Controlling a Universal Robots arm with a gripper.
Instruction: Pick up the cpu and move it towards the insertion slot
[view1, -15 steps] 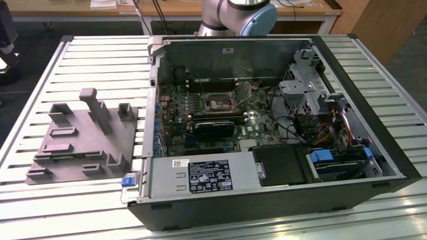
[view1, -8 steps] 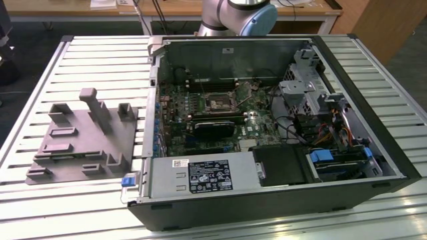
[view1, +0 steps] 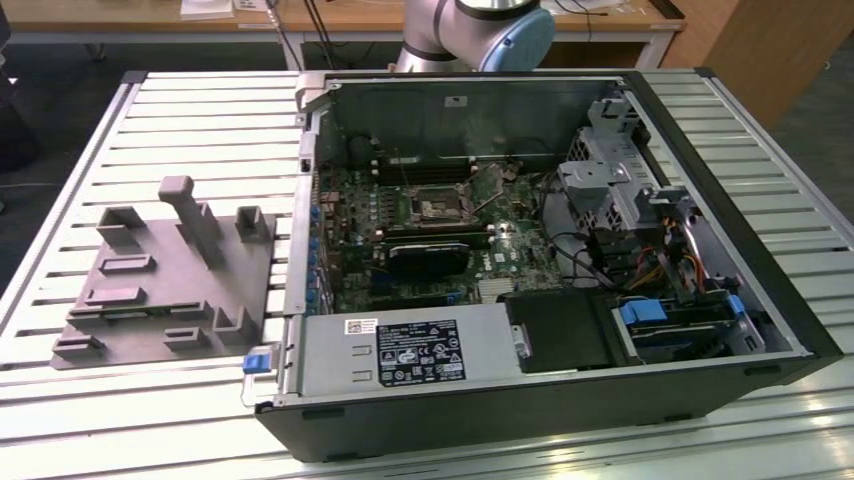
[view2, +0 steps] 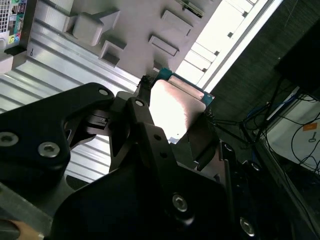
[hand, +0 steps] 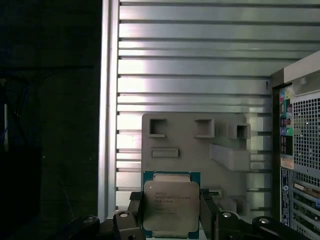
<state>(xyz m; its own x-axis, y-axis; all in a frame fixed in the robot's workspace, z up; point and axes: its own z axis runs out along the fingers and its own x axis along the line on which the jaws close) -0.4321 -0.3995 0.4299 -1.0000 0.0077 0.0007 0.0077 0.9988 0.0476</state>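
The end effector (hand: 171, 197) is clamped on the cpu (hand: 171, 207), with the grey fixture (hand: 195, 145) and slatted worktop (hand: 190, 60) beyond. In the exterior view, the slot (view1: 438, 207) lies mid-frame inside the open case (view1: 747, 250).

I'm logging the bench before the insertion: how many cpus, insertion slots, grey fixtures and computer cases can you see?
cpu: 1, gripped in the tool
insertion slot: 1
grey fixture: 1
computer case: 1
Total: 4
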